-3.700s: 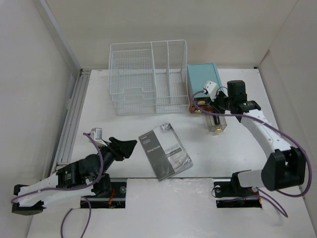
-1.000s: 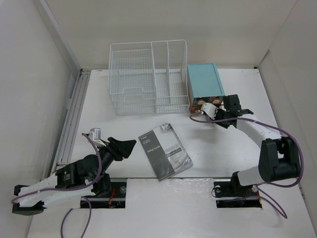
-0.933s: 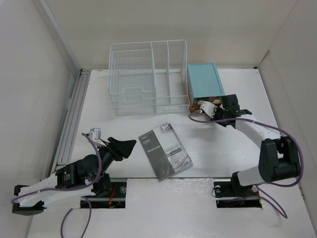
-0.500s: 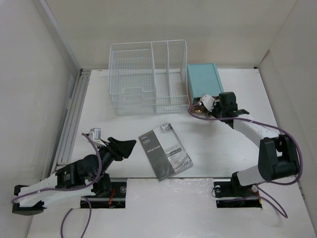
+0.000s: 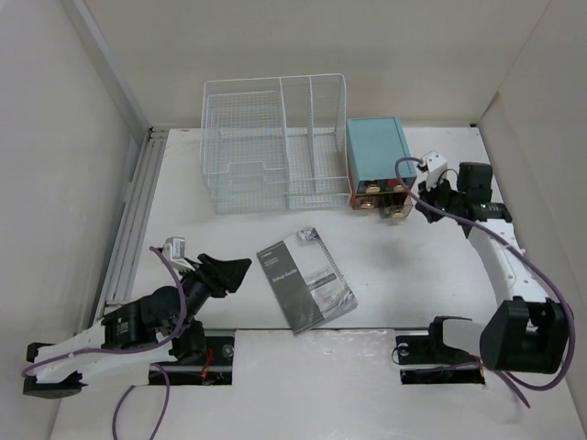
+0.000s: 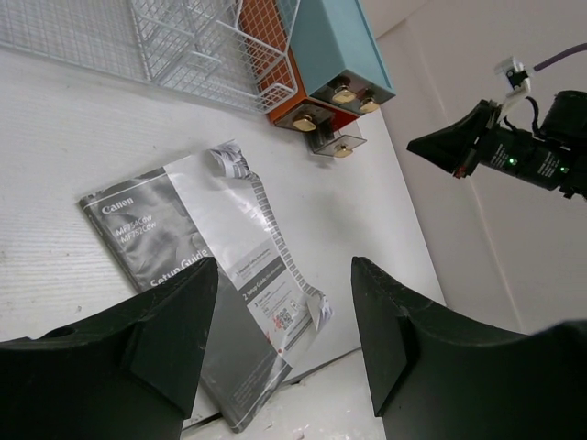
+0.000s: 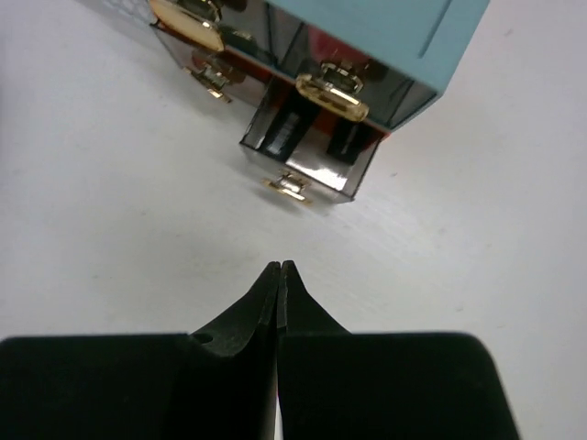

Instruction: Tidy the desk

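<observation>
The desk [image 5: 440,266] is a wide white tabletop. A grey Canon setup booklet [image 5: 304,280] lies on it near the front. My left gripper [image 5: 229,272] hovers left of the booklet, open and empty; in the left wrist view the booklet [image 6: 211,266] lies below and ahead of the left gripper [image 6: 284,302]. My right gripper [image 5: 422,203] is shut on nothing, just right of the teal box [image 5: 376,151]. In the right wrist view the right gripper [image 7: 278,268] points at a clear drawer [image 7: 312,151] that sticks out slightly.
A white wire-mesh rack [image 5: 275,142] stands at the back, touching the teal box's left side. Orange drawers with gold knobs [image 6: 316,115] face the front. Walls close in on the left, back and right. Two cutouts [image 5: 206,353] hold the arm bases.
My right gripper closed, pushed the pulled-out clear drawer back toward the teal box, then drew away to the right. The left arm has stayed put.
</observation>
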Motion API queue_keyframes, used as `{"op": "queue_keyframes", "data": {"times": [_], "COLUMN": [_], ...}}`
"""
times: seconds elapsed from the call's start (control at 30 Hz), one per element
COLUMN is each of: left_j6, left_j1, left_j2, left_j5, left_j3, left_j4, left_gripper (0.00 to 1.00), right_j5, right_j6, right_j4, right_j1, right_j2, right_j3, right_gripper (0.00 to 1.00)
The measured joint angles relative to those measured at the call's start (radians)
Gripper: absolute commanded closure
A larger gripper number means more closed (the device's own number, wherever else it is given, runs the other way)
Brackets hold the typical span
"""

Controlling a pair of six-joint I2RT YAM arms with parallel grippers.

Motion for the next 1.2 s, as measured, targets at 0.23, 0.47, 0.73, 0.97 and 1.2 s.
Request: {"op": "queue_keyframes", "data": {"times": [0.23, 0.47, 0.73, 0.97, 1.2], "left_j6": [0.000, 0.000, 0.000, 0.000, 0.000], "left_j1": [0.000, 0.000, 0.000, 0.000, 0.000], "left_j2": [-0.016, -0.016, -0.016, -0.014, 0.000], "left_j5": [0.001, 0.001, 0.001, 0.000, -0.003], "left_j3": [0.000, 0.000, 0.000, 0.000, 0.000], "left_j4": [0.000, 0.000, 0.000, 0.000, 0.000], "left_gripper": [0.44, 0.45, 0.45, 0.45, 0.45], "right_j5": [-0.347, -0.504, -0.496, -0.465, -0.459], "right_j6": [0.132, 0.330, 0.428, 0.493, 0.597], "right_j4": [-0.044, 0.079, 0.199, 0.255, 0.352], "right_j1": [-0.121, -0.153, -0.177, -0.193, -0.194], "right_j2": [0.185, 0.291, 0.454, 0.614, 0.661], "right_j3": [0.059, -0.029, -0.031, 0.005, 0.011], "right_gripper": [1.00, 1.00, 1.00, 1.00, 1.00]}}
